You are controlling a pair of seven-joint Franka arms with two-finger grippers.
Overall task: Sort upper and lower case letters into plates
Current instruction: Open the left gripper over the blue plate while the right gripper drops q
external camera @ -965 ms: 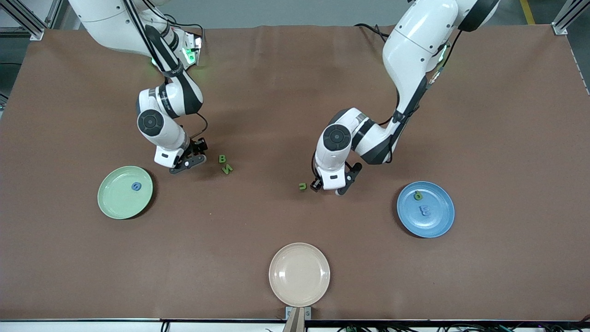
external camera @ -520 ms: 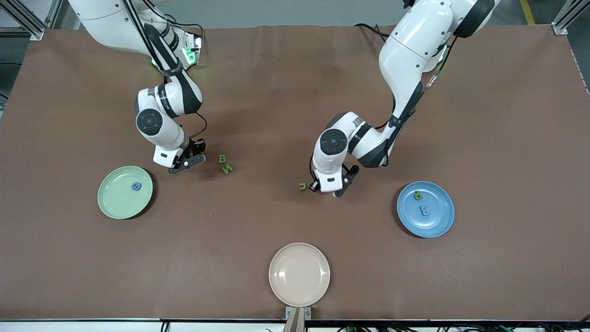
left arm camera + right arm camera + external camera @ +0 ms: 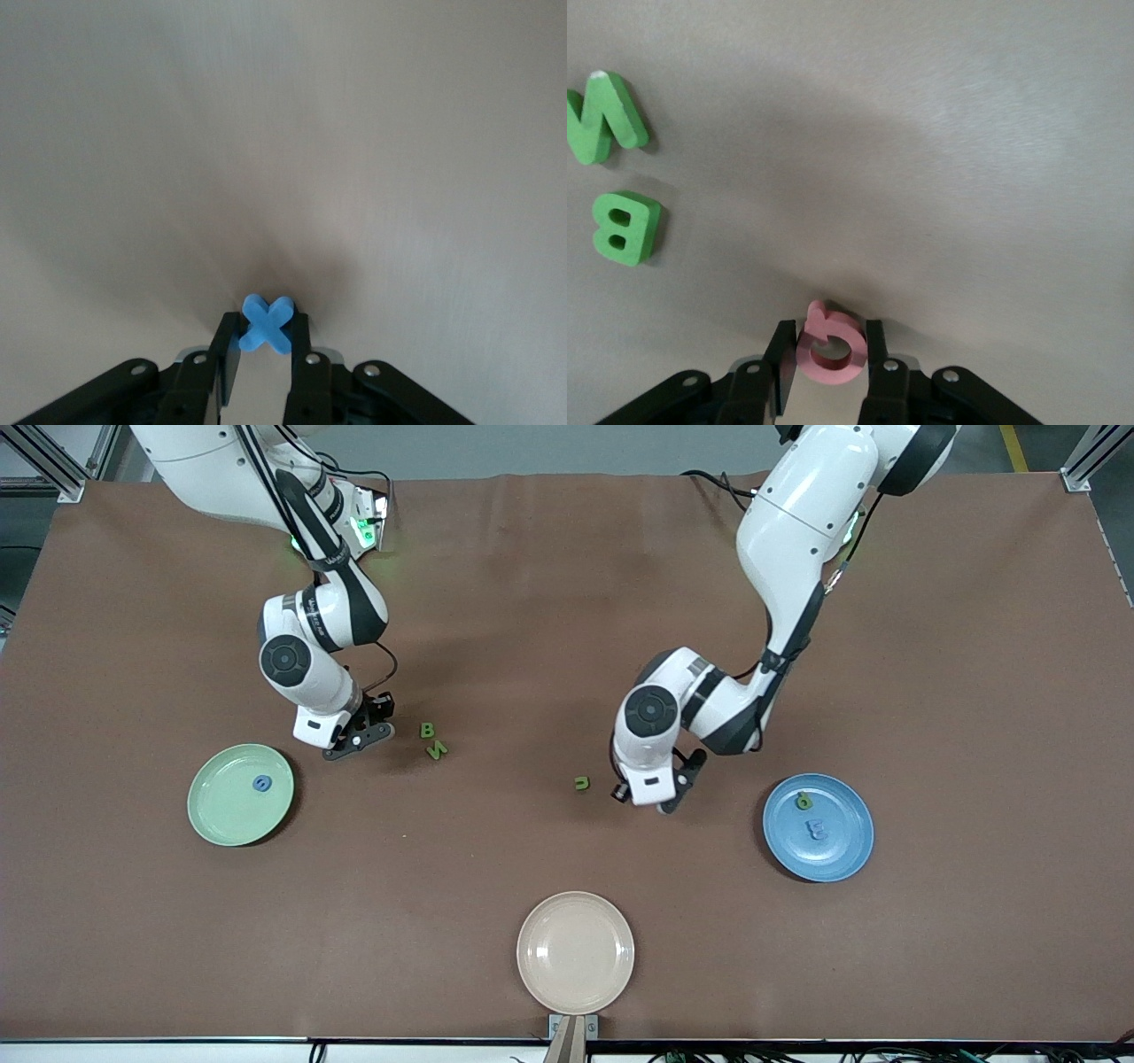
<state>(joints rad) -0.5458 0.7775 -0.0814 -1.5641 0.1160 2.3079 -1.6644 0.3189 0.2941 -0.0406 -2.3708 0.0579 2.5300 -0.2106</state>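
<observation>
Since a second ago the left hand [image 3: 656, 799] has slid away from the small green letter [image 3: 581, 783] it stood right beside, toward the blue plate [image 3: 819, 827], so a clear gap now shows between hand and letter. Its fingers [image 3: 296, 341] have drawn in and now pinch a blue X [image 3: 267, 323] at their tips, low over the brown worktop [image 3: 567, 602].

Over at the right arm's end, the right hand [image 3: 357, 741] has barely shifted. Its fingers [image 3: 873, 347] are closed on a pink rounded letter [image 3: 829, 345], held just off the worktop or resting on it; I cannot tell which. Just beside that hand, toward the middle of the worktop, lie a green B [image 3: 427, 731] and a green N [image 3: 437, 750], close together, the N nearer the front camera; the right wrist view shows both flat on the surface [image 3: 624, 227] [image 3: 605, 118].

The green plate [image 3: 221, 815] sits nearer the front camera than the right hand, toward the right arm's end, with one small blue letter [image 3: 261, 783] in it. The blue plate lies toward the left arm's end, a little nearer the camera than the left hand, and carries a green letter [image 3: 803, 801] and a blue letter [image 3: 818, 831]. A beige plate [image 3: 575, 952] sits at the front edge of the worktop, midway between the other two.
</observation>
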